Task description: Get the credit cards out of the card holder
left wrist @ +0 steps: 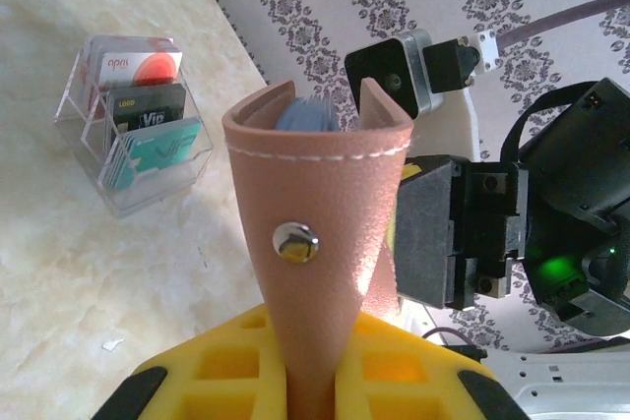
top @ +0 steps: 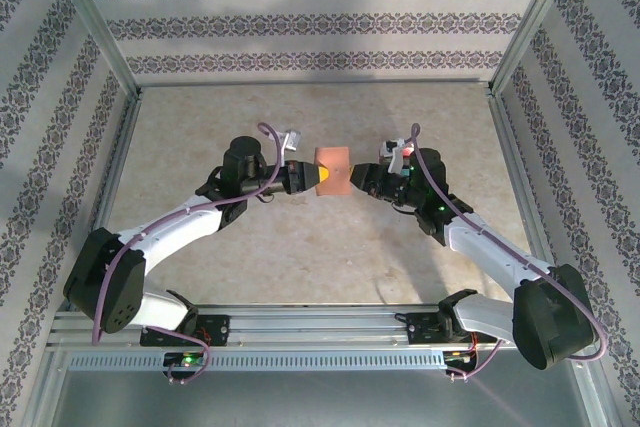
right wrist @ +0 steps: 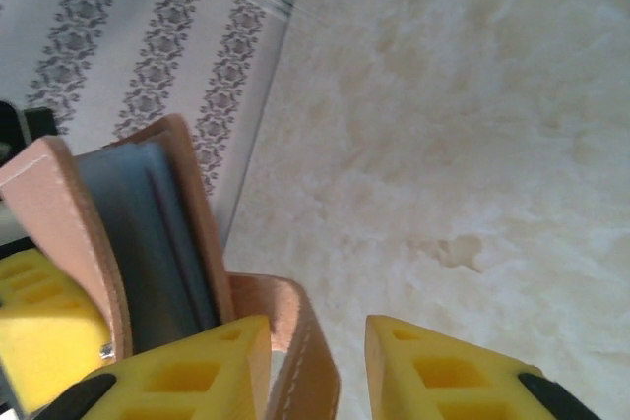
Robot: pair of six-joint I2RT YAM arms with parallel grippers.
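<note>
Tightly pinched by left fingers (left wrist: 221, 381), the card holder (left wrist: 315, 174) shows blurred grey inside; right fingers (right wrist: 453, 371) apart.

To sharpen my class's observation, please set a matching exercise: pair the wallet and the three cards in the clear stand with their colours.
Things:
1. wallet
2. back card in the clear stand
3. middle card
4. front card

Colours:
A. teal
B. salmon-pink
C. white and orange-red
D. dark grey

Pairs: 1-B, 2-C, 3-D, 4-A
</note>
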